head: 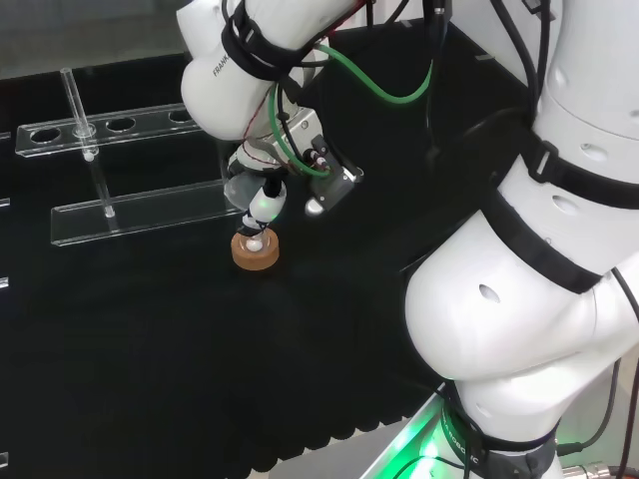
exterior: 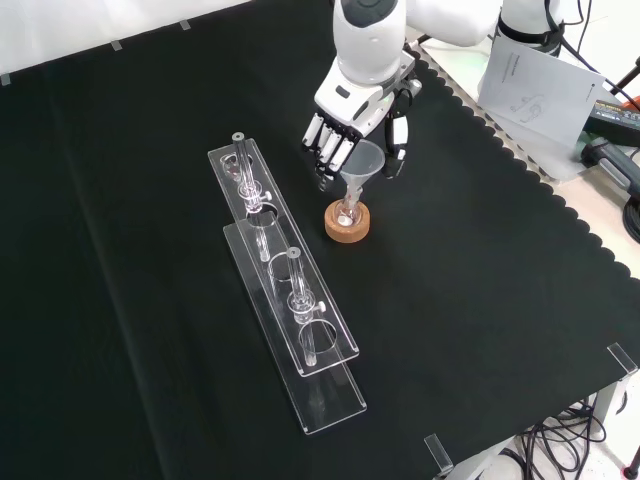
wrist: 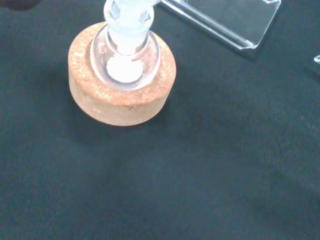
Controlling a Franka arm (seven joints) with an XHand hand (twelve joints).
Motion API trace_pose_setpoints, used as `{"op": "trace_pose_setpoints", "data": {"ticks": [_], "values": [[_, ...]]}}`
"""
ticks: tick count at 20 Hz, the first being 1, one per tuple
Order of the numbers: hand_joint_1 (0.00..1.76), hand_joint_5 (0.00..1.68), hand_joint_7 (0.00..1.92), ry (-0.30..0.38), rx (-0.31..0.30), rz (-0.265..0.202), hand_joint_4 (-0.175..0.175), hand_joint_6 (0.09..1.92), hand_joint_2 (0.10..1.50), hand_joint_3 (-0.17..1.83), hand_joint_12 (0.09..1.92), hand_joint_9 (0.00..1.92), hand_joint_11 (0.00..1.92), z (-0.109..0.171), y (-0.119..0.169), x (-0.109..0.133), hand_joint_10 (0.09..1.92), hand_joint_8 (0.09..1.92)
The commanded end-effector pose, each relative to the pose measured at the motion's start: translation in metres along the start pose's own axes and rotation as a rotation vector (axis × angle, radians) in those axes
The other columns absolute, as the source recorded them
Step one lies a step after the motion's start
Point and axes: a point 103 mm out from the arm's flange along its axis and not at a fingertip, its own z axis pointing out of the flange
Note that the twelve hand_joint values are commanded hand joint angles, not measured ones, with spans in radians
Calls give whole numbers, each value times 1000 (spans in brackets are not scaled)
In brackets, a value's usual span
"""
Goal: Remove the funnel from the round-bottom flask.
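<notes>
Funnel (exterior: 364, 163): we see it seated in the flask (exterior: 347, 212), well in from the counter (exterior: 150, 400) edges.
Cork ring (exterior: 347, 225): we take it as keeping the round flask upright.
Robot hand (exterior: 345, 130): fingers spread apart either side of the funnel, not yet clamped, likely readying a lift.

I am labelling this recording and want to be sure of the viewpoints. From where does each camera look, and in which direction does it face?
Head view: behind and above the arm's base, facing over the white links to the bench; the hand works above the cork ring.
Front view: in front of the arm, looking down on the cloth; the hand enters from the top, its fingers around the funnel.
Wrist view: at the wrist, looking down closely on the round-bottom flask.
All three share the cork ring.
</notes>
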Motion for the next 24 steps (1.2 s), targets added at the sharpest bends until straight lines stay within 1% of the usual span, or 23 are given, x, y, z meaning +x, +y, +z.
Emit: {"op": "trace_pose_setpoints", "data": {"ticks": [1,7,13,16,19,24], "values": [[700,549,708,-47,-82,54,-41,87,821,444,1189,1213,710,-18,-7,-9,463,658],[708,618,742,-83,-102,77,-40,87,826,446,1163,1251,749,-45,-20,-9,448,665],[705,618,742,-98,-128,87,-39,87,823,444,1142,1251,751,-78,-42,-3,430,663],[702,610,739,-79,-124,94,-38,87,818,442,1142,1240,746,-91,-50,-2,424,662],[698,600,732,-76,-135,100,-38,87,815,441,1143,1220,733,-102,-56,-2,416,659],[694,596,729,-70,-134,118,-37,87,814,442,1150,1210,722,-121,-56,-11,413,660]]}}
